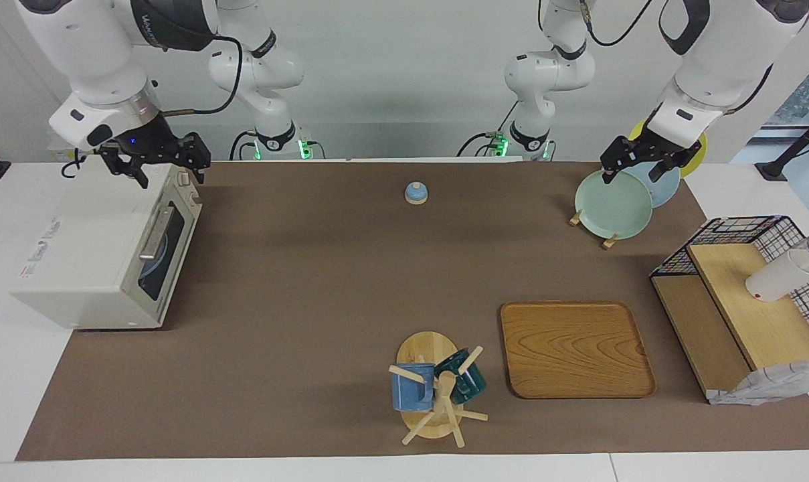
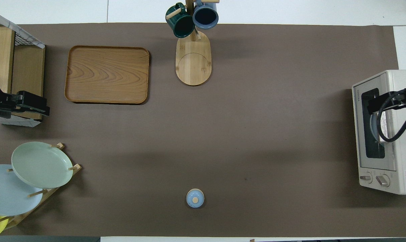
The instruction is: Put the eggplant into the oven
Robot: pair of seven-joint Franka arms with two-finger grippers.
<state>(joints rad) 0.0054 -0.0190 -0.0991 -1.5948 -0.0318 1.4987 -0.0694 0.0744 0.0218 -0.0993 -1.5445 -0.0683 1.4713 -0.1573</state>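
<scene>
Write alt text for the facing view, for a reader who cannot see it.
A cream-white oven sits shut at the right arm's end of a brown-covered table, the right gripper above its top; no eggplant is visible. The left gripper hangs near a rack of plates; a wooden tray, mug tree and wire shelf stand elsewhere.

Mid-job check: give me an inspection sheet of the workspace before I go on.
Surface: brown mat, flat, no spills seen.
Job's things: oven at the right arm's end, door shut; eggplant not seen anywhere.
Clutter: wooden tray; mug tree holding two mugs; plate rack; small blue lid; wire shelf with a white cup on it.
Grippers: right hand over the oven's top; left hand near the plate rack; neither holds anything.
Cables: black cable loops off the right arm above the oven.
Surroundings: plain white wall; other white robot arms behind the table; a window at the right.
</scene>
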